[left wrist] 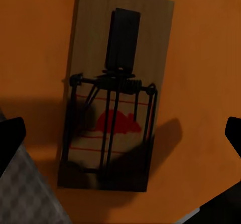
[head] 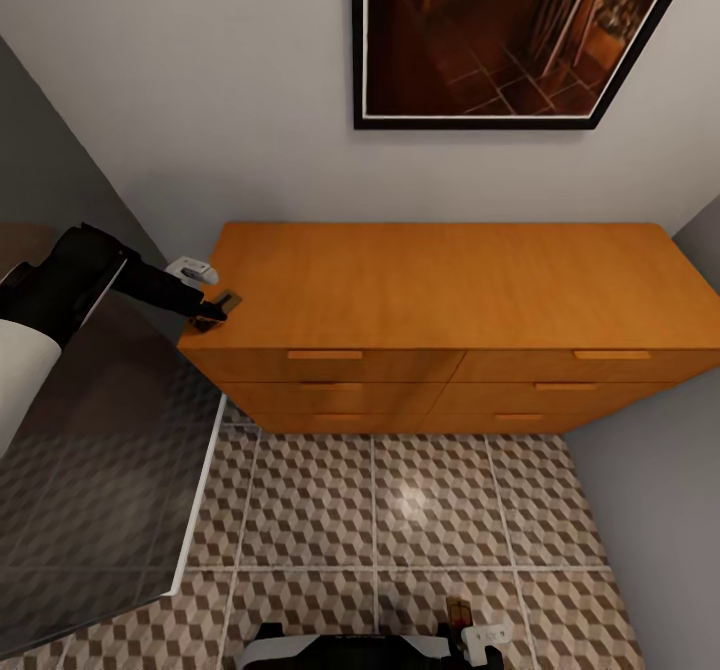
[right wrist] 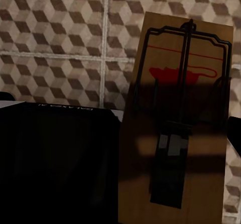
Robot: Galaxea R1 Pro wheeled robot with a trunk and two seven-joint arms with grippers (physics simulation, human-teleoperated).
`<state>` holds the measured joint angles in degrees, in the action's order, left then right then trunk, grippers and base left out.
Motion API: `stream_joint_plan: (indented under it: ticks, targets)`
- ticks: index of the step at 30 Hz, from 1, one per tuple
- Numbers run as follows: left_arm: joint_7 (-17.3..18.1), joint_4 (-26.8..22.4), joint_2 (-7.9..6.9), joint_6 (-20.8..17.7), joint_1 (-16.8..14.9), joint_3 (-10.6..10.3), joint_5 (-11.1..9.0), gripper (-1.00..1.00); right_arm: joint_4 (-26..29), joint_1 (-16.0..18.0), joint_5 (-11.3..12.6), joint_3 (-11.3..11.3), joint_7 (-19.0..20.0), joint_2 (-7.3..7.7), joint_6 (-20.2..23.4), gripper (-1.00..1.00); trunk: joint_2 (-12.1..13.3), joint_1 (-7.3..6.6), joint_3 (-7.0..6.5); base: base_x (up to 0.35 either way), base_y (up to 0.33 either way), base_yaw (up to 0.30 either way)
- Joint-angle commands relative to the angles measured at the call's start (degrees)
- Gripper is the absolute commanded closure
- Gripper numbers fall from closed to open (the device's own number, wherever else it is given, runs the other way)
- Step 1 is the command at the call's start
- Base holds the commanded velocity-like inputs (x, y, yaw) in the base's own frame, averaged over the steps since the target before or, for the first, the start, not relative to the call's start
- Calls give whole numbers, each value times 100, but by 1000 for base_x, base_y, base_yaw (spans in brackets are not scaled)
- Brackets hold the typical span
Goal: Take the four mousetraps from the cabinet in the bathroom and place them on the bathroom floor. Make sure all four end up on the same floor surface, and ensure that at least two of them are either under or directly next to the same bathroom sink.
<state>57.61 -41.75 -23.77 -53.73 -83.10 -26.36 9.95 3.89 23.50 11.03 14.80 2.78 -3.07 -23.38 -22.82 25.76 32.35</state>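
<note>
The cabinet [head: 450, 290] stands against the wall, all drawers closed. One mousetrap [head: 229, 301] lies flat on its top at the front left corner. My left gripper [head: 212, 312] hovers over that mousetrap [left wrist: 113, 98], open, with one dark fingertip [left wrist: 11, 133] on each side and not touching it. Low at the front, near my base, my right gripper [head: 478, 638] is open around a second mousetrap [head: 459, 614]. That mousetrap [right wrist: 175, 118] stands on end in the right wrist view, with the patterned bathroom floor [right wrist: 55, 38] behind it. The sink is out of view.
A dark glossy slanted panel [head: 100, 470] with a white edge fills the left side beside the cabinet. A grey wall [head: 650, 490] closes the right. A framed picture [head: 520, 40] hangs above. Patterned floor tiles [head: 400, 510] lie between the cabinet and my base [head: 340, 650].
</note>
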Motion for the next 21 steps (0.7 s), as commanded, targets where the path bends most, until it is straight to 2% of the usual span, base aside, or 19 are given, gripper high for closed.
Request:
stream_joint_plan:
  ticks: [1, 21]
  targets:
    - [57, -9, -5, -15, -5, -9, 60, -100, -11, 6, 75, 22, 56, -1, -27, 100, -9, 3, 15, 0, 0, 0]
    - [57, -9, -5, -15, -5, -9, 60, -100, -11, 6, 75, 22, 56, -1, -27, 100, -9, 3, 71, 0, 0, 0]
